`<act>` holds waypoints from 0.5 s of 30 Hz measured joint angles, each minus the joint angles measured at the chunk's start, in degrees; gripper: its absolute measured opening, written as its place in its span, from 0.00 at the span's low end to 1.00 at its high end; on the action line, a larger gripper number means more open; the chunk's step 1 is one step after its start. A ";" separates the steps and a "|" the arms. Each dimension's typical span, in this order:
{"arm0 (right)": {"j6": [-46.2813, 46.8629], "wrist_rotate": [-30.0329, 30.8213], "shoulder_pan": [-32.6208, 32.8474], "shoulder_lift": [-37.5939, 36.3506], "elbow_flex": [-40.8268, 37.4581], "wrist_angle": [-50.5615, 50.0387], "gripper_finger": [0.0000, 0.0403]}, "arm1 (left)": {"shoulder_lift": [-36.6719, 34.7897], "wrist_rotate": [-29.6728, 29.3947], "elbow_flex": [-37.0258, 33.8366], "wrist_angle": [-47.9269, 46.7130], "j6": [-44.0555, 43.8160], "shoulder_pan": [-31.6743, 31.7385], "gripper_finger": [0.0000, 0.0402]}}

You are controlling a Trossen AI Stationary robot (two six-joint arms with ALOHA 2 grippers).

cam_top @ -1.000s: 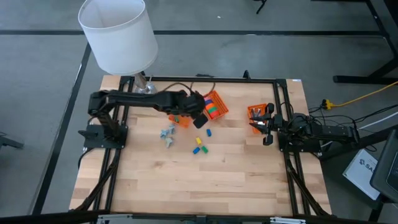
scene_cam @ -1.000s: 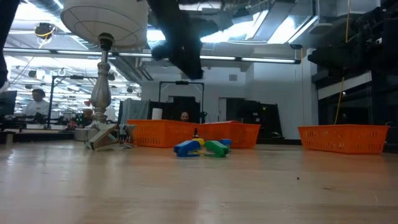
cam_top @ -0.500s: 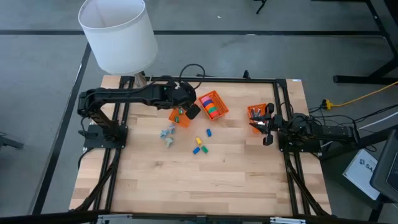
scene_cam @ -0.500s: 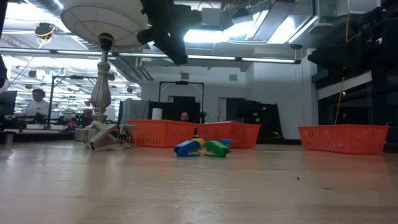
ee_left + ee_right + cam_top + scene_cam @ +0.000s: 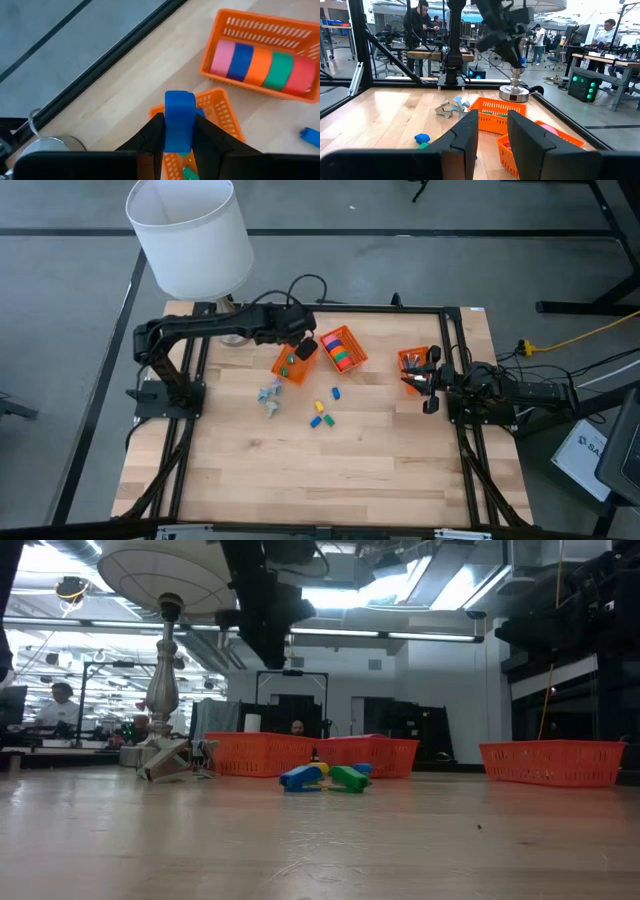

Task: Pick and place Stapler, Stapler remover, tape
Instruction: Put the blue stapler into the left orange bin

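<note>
Blue block (small) is what we see our left gripper clamping above an orange basket; right gripper parted.

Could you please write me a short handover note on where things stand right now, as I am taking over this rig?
Left gripper: shut on a small blue piece, held above the small orange basket near the table's back edge.
Right gripper: open and holding nothing, waiting at the right side by the right basket.
Tape rolls: pink, blue, orange, green and red, lined up in the middle basket.
Done: tape is binned; some small pieces already lie in the small orange basket.
Left: release the blue piece, then clear the loose coloured pieces and the grey metal items lying on the table.
</note>
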 joint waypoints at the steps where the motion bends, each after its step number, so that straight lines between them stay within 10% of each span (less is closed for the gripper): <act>1: -0.02 0.00 -0.02 0.00 0.00 0.00 0.27 | 0.22 0.29 0.00 0.11 0.20 0.49 0.18; 15: -0.02 0.00 0.00 0.00 0.00 0.00 0.27 | 8.10 8.12 -0.02 1.09 1.05 4.55 0.18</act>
